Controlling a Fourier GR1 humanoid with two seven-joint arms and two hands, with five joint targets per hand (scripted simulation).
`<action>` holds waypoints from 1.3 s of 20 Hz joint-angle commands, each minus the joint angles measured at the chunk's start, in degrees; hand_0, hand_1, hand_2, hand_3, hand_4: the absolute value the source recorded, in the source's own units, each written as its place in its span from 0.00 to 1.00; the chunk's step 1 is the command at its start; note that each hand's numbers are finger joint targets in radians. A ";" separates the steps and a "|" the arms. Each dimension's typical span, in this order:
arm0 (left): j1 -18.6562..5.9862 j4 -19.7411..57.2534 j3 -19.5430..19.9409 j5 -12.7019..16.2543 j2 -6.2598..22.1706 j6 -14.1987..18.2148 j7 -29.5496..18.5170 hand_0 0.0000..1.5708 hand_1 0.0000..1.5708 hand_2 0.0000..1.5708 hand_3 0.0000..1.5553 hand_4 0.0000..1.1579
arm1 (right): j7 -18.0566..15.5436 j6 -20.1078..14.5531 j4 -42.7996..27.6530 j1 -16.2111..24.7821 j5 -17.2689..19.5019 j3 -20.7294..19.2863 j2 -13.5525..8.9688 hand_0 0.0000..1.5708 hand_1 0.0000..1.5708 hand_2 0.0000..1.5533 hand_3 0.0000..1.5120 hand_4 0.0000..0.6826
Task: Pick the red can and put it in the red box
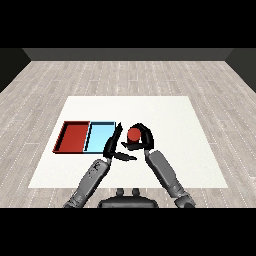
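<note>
The red can (133, 135) stands upright on the white table, just right of the two trays. My right hand (145, 136) is curled round it, with fingers arching over its top and right side. My left hand (114, 145) is beside the can on its left, fingers straight, some pointing up along the light blue tray's right edge and one reaching right below the can. The red tray (63, 137) lies at the left, holding nothing that I can see. The light blue tray (100, 135) adjoins it on the right.
The white table (165, 115) extends far to the right and back of the can. Both grey forearms come in from the lower edge and converge near the table's front middle.
</note>
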 commanded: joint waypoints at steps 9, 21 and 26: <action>-3.26 6.37 0.59 0.28 -0.01 -1.08 -0.64 0.00 0.00 0.00 0.00 0.00 | -1.33 -3.13 -0.19 -2.93 -3.02 6.42 0.02 0.91 0.91 0.92 0.92 0.88; -9.41 6.35 -6.30 3.99 0.04 7.34 2.89 0.00 0.00 0.00 0.00 0.00 | -0.10 -11.12 -2.46 -6.39 -8.70 13.36 -0.01 0.93 0.93 0.93 0.92 0.80; -10.35 12.16 -8.71 3.07 0.07 14.19 -0.79 0.46 0.46 0.48 0.16 0.59 | -2.90 -9.24 -0.38 -5.97 -8.42 13.57 -0.03 0.97 0.97 0.94 0.93 0.76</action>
